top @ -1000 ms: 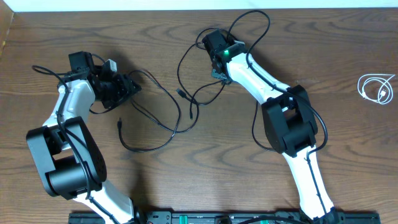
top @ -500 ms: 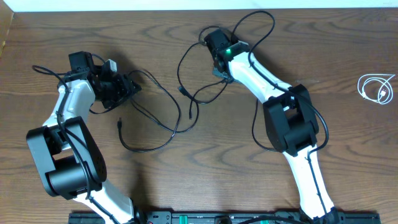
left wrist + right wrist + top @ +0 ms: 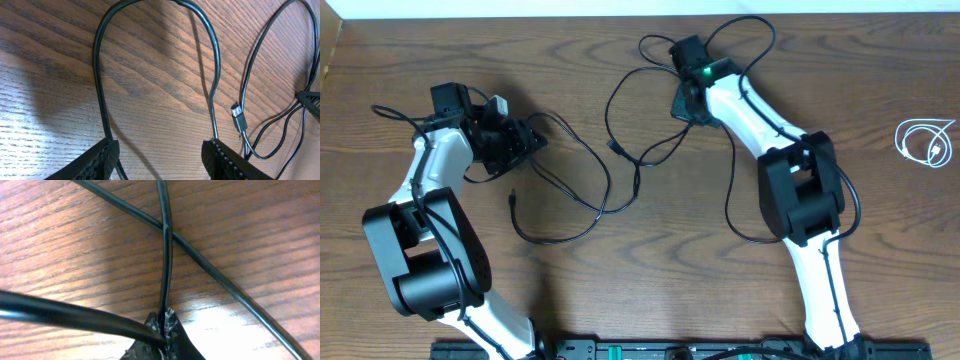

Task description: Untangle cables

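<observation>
- The right gripper (image 3: 165, 324) is pinching one thin black strand (image 3: 165, 250), its fingertips pressed together on it, toward the far side of the table (image 3: 620, 300).
- The left gripper (image 3: 160, 162) is standing spread. A black loop (image 3: 100, 60) is running down between its fingers, and nothing is visibly being clamped.
- The black cables (image 3: 635, 185) are lying tangled between the two arms. The white cable (image 3: 925, 140) is sitting coiled well apart, at the right.
- Risk: a second strand (image 3: 215, 275) is crossing the pinched one just ahead of the tips, so a hard pull is likely to be tightening that crossing rather than freeing it.
- Risk: the thin strand may be slipping out of so narrow a pinch, or the loop may be catching on the left fingers as slack runs out.
- Hard to read: which strand is lying on top at the crossing, and which cable the pinched strand belongs to.
- Hidden: the overhead view is concealing the right fingertips under the wrist, and the loop's lower ends are being cut off by the frame edge.
</observation>
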{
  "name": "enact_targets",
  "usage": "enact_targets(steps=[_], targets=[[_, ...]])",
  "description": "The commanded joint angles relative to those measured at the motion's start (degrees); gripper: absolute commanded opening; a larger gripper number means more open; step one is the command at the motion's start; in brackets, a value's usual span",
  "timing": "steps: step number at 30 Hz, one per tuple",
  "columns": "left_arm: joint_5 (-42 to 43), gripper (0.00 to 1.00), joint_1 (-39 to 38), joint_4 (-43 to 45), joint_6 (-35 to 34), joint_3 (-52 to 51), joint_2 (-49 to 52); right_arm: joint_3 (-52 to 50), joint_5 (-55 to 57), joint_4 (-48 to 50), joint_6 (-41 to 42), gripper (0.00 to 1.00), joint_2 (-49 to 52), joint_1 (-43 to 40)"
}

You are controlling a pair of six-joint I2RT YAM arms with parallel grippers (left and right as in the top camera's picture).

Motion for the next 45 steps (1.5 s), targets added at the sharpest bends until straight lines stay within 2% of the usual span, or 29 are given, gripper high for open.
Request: enact_targets(steps=[1, 6, 14, 23, 29, 35, 39, 45], targets=[[0.8, 0.59, 0.2, -0.1, 0.4, 0.3, 0.6, -0.9, -7.2, -0.7, -6.1, 0.01, -1.0, -0.7], [0.8, 0.59, 0.2, -0.1, 0.4, 0.3, 0.6, -0.9, -7.5, -0.9, -9.2, 0.01, -2.4, -0.7], [0.8, 0.59, 0.2, -0.1, 0.4, 0.3, 0.6, -0.9, -7.5, -1.7, -14.5, 0.01, -10.8, -0.9], [0.8, 0.59, 0.2, -0.1, 0.4, 0.3, 0.7, -0.9, -7.3, -4.4, -15.2, 0.01, -20.0, -2.6], [0.8, 0.59, 0.2, -0.1, 0.3, 0.3, 0.6, -0.9, -7.3, -5.9, -15.2, 0.01, -25.5, -6.1], [0.8, 0.59, 0.2, -0.1, 0.3, 0.3, 0.6, -0.9, -12.0, -5.8, -15.2, 0.01, -29.8, -9.7], [0.8, 0.59, 0.2, -0.1, 0.4, 0.3, 0.6, -0.9, -16.4, -5.8, -15.2, 0.01, -33.1, -14.4], [0.8, 0.59, 0.2, -0.1, 0.4, 0.3, 0.6, -0.9, -16.5, -6.6, -15.2, 0.01, -34.8, -20.6]])
